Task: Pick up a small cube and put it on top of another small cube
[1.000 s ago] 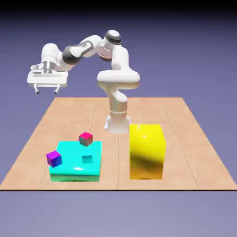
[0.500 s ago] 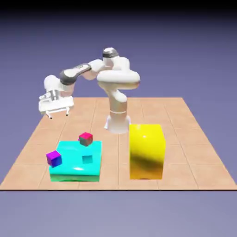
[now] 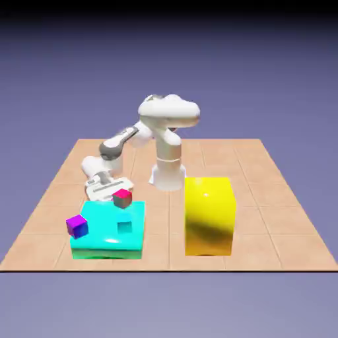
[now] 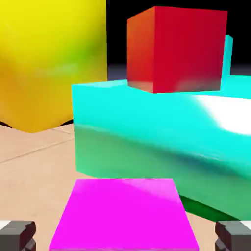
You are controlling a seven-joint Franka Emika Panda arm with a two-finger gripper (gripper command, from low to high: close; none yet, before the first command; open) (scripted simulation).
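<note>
Tan tiled tabletop (image 3: 264,198) under a blue-violet backdrop. Since a second ago the white arm has swung down from the upper left, and its gripper (image 3: 107,193) now sits low behind the cyan slab (image 3: 109,237), left of centre. In the hand view the small cube (image 4: 123,215), bright magenta, fills the bottom centre between the grey fingertips (image 4: 17,235), which stand just outside its sides; whether they grip it cannot be told. Pickup looks imminent. A red-topped cube (image 3: 122,197) rests on the slab's far edge.

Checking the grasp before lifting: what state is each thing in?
small cube: on table, unlifted
gripper: open, astride small cube, gaps showing
red-topped cube: resting on cyan platform
purple cube: on cyan platform's corner
yellow block: upright on table
</note>
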